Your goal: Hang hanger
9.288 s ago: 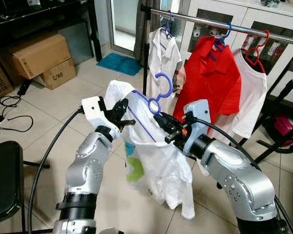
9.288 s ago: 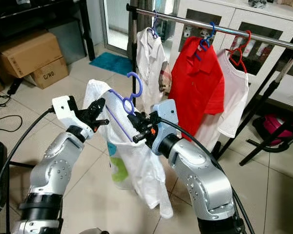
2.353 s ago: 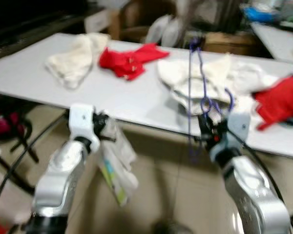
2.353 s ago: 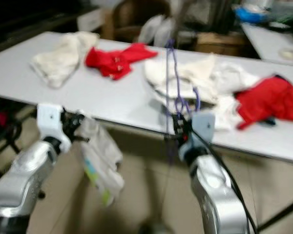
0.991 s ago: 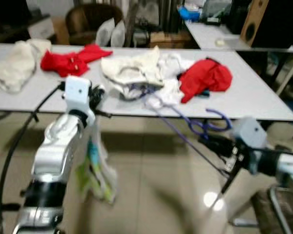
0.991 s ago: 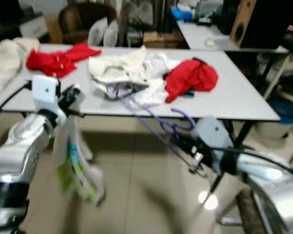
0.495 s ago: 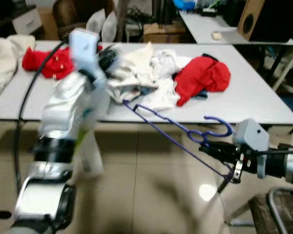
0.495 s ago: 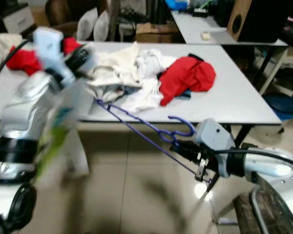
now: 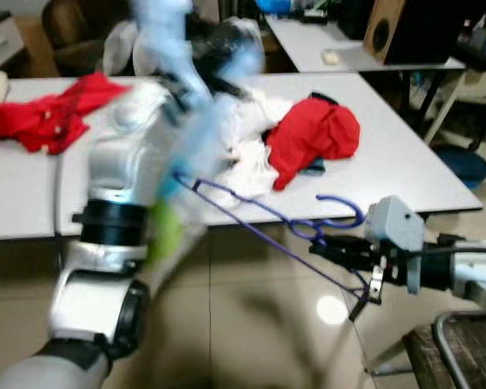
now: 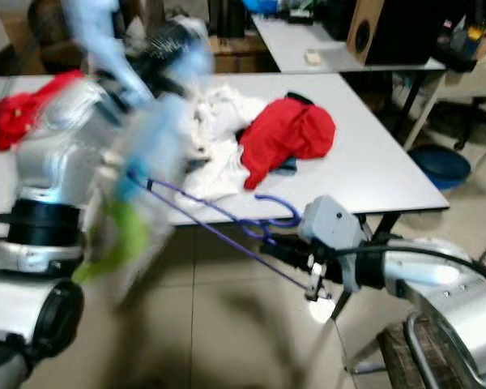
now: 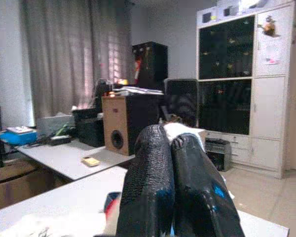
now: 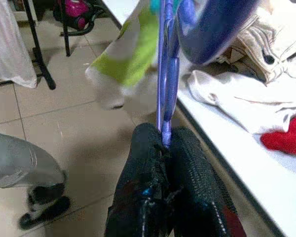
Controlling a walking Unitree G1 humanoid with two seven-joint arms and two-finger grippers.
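Right wrist view shows the right hand pinched shut on the thin, light, springy purple hanger near its hook, held beside the surface edge.

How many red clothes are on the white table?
2. One red garment lies bunched by the white clothes pile mid-table; the other red garment lies toward the table's left end. The blurred left arm may hide more.

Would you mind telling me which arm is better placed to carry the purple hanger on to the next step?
The right, probably. Its tool is already shut on the purple hanger, held out low before the table. The left tool is raised high, pinching the white garment.
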